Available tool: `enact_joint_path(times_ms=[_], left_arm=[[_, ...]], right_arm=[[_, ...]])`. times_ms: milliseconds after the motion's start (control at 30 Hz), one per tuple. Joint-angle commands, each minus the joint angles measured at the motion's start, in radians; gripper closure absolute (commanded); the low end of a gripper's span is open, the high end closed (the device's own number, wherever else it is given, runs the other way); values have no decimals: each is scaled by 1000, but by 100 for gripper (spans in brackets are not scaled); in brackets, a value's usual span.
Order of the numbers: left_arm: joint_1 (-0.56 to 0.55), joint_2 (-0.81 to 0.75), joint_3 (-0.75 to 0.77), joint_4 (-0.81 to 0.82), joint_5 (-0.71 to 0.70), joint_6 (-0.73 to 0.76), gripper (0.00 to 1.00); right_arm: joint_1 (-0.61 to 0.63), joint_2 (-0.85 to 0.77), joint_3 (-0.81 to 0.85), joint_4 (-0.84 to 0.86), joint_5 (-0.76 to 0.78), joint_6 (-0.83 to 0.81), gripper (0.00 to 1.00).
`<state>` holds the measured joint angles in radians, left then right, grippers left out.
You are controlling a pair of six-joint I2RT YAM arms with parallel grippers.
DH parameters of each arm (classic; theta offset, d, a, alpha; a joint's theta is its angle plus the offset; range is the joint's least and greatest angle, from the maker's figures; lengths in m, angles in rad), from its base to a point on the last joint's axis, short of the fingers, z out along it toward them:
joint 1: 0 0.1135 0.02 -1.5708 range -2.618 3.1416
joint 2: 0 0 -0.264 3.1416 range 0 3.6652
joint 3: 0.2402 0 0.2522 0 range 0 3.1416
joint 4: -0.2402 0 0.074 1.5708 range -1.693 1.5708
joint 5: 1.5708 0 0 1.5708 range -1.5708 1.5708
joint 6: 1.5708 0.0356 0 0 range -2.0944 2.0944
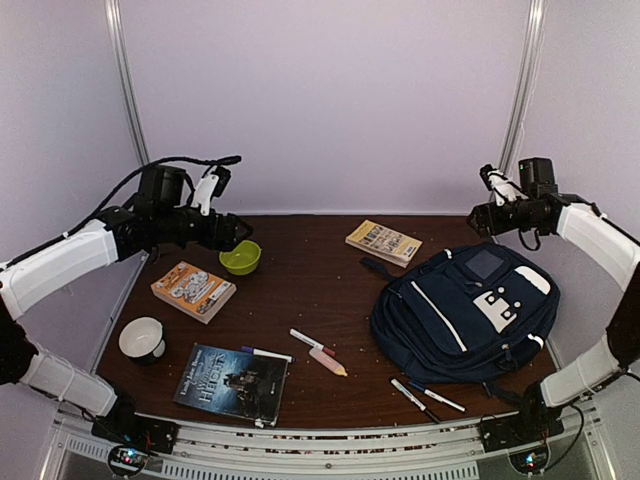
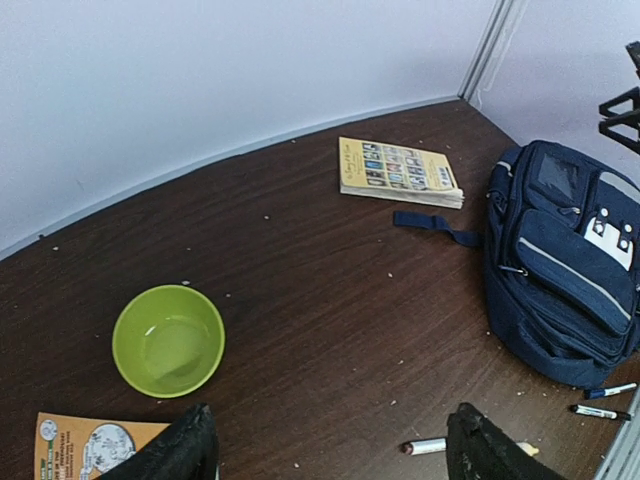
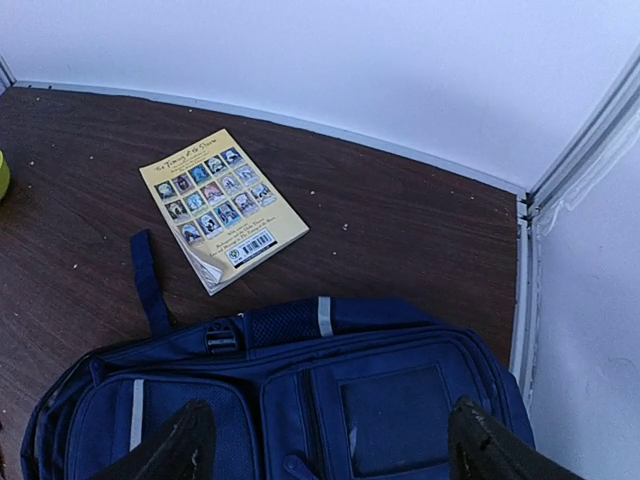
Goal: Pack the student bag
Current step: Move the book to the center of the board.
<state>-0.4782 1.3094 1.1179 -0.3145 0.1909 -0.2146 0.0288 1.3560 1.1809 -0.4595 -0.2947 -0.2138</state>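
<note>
White, matte walls are closing in a dark brown, wood-grained table (image 1: 300, 290) that is carrying a scatter of pale crumbs. At the far left of the overhead view, a round white mug (image 1: 143, 339) is standing upright near the front edge. Above it in the frame, your left gripper (image 1: 235, 232) is hovering over the back-left part of the table, its dark jaws spread wide with nothing between them. Below it, a flat orange paperback (image 1: 193, 290) is lying face up, and lower in the frame a glossy, dark-covered book (image 1: 232, 383) is lying near the front edge. A smooth lime-green bowl (image 1: 240, 257) is sitting upright just beside the left gripper's tips.

Toward the centre, a slim white marker (image 1: 305, 338) and a stubby pink-and-yellow stick (image 1: 328, 362) are lying close together. In the upper middle, a thin yellow paperback (image 1: 384, 241) is lying flat, one corner curling up. Two slim white pens (image 1: 425, 397) are lying low in the frame, just beside the bag.

The student bag (image 1: 465, 312) is filling the right half, lying on its back with its pockets up: soft navy fabric, a white stripe, white patches. A loose dark strap is reaching toward the yellow paperback. At the upper right, your right gripper (image 1: 483, 217) is hanging above the bag's top end, jaws parted and holding nothing.
</note>
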Motion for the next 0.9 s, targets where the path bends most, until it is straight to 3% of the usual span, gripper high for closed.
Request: enact_joint_path(times_ms=[0,133,200,300,567,667,867], left_arm=[[-51,73,66,-28,6,-73,21],[-89,114,75,-7,-16,-148,24],[-101,133,89,-4,-15,-183,25],[-118,149,108,-4,-10,-213,26],[-156,135,110,-20,-10,-230,26],[-169,123,97,-20,-5,-233,26],[-189,109,74,-21,-8,-229,27]], right_arm=[[17,163,169,-78,-51,32,21],[36,330,332,-151,-47,20,27],[69,409,416,-218,-35,-36,42],[119,513,524,-311,1,-129,54],[257,685,660,-428,112,-357,58],[285,773,757,-495,133,-390,65],[320,920,916,-547,213,-439,68]])
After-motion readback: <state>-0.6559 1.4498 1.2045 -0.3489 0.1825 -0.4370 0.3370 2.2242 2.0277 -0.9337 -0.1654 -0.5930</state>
